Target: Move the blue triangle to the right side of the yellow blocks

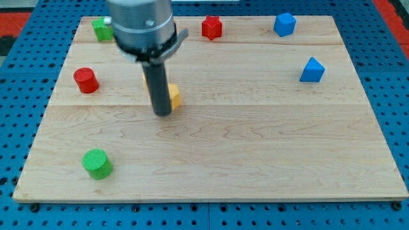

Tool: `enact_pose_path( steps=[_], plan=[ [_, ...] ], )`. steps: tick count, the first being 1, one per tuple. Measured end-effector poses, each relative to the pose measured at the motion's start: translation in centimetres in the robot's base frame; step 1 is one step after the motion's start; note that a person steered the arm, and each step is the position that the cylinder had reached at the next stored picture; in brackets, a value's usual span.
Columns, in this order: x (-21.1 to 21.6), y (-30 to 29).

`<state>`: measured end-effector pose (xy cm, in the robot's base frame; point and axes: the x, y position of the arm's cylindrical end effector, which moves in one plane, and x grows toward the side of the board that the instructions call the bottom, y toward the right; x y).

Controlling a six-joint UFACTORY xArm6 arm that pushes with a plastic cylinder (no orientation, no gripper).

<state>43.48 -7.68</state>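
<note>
The blue triangle (312, 70) lies on the wooden board (255, 147) at the view's right. The yellow blocks (174, 96) sit left of centre, mostly hidden behind my rod; only a yellow-orange edge shows on the rod's right, and another sliver shows behind it. My tip (163, 113) rests on the board directly against the yellow blocks, at their lower left. The blue triangle is far to the right of my tip.
A blue cube (284, 24) and a red star-shaped block (211, 27) lie near the top edge. A green block (101, 29) is at top left, a red cylinder (85, 80) at left, a green cylinder (97, 163) at bottom left.
</note>
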Motion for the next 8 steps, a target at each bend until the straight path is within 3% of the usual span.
enact_pose_path(
  steps=[1,3,4,5,6,8],
  plan=[
    [-0.6,9.6],
    [-12.0,24.6],
    [-9.2,32.4],
    [-6.2,22.8],
    [-6.6,10.1],
    [-10.6,12.5]
  ],
)
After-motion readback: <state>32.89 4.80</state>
